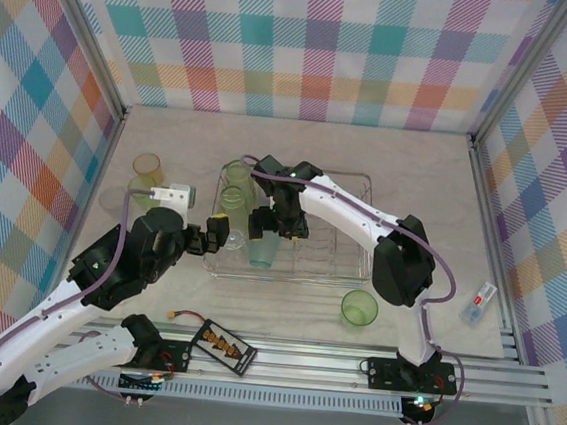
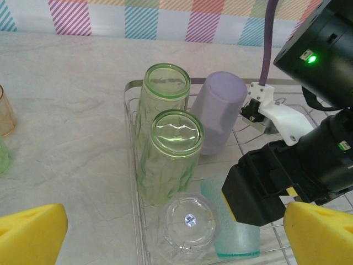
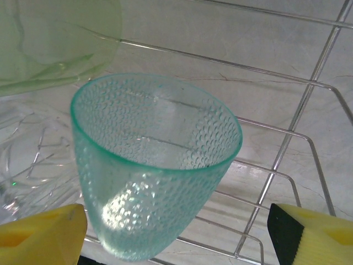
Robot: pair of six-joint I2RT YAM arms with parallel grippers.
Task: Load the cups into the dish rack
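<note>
Found right claw (image 3: 176, 237) over the near-left part of the rack (image 1: 345, 254), fingers (image 3: 41, 232) spread wide. Saw the teal cup (image 3: 154, 165) between them, tilted on the wires, mouth toward the wrist camera, with a clear gap on the right-finger side. Couldn't tell whether the left finger touched the cup wall. Counted that as no grip.

Found left claw (image 2: 176, 237) hanging above the rack's near-left corner, fingers (image 2: 30, 234) fully apart, gripping nothing.

Counted five cups in the rack:
- Back green cup (image 2: 165, 91) and front green cup (image 2: 174, 149) in line along the left edge, one just behind the other.
- Lilac cup (image 2: 218, 113) just right of the back green cup, closed end up.
- Clear cup (image 2: 187, 223) at the near-left corner, just beside the front green cup.
- Teal cup right beside the clear cup, partly hidden in the left wrist view by the right claw's black body.

Outside the rack:
- Spotted a loose green cup (image 1: 360, 307) on the table (image 1: 418, 175), mouth up, just off the rack's near-right corner.
- Spotted a yellow cup (image 1: 149, 169) toward the table's left edge, about level with the rack's back-left corner and well apart from it.
- Noted a black box (image 1: 223, 345) at the table's near edge, between the two arm bases.
</note>
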